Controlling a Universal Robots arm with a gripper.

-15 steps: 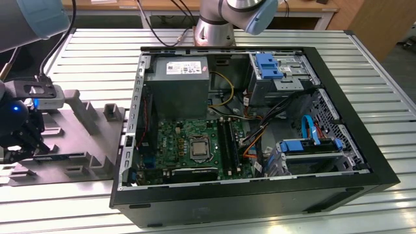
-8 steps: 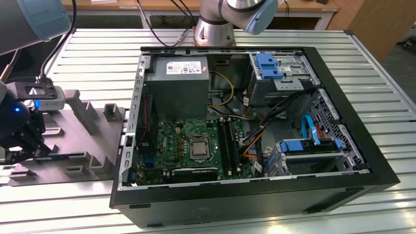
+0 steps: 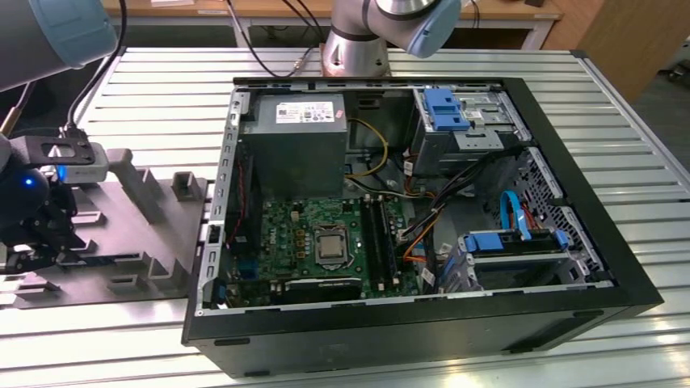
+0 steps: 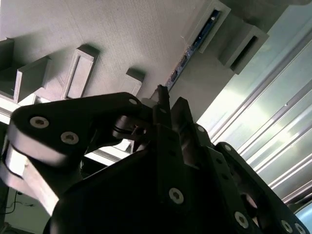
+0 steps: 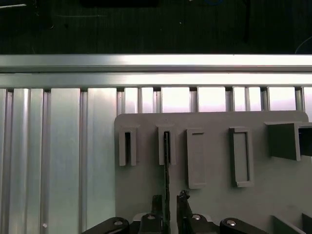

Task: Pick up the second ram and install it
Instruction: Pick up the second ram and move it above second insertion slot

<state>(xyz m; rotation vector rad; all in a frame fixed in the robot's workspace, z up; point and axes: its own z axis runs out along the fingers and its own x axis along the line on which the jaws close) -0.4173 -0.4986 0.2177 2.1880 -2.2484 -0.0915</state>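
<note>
Slatted table [image 5: 63,146] | grey holder [image 5: 214,195] | second ram [image 5: 166,151] edge-on, end hidden between parted fingers [image 5: 157,207]

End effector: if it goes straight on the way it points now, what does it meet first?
Probably the thin dark memory stick standing on edge in the grey slotted holder, in line with the end effector; depth is unclear.

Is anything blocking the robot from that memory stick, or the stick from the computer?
Nothing visible separates the gripper from the memory stick, which stands on edge in a grey holder. Toward the motherboard, the open case's wall on the exterior view's left rises between holder and board.
</note>
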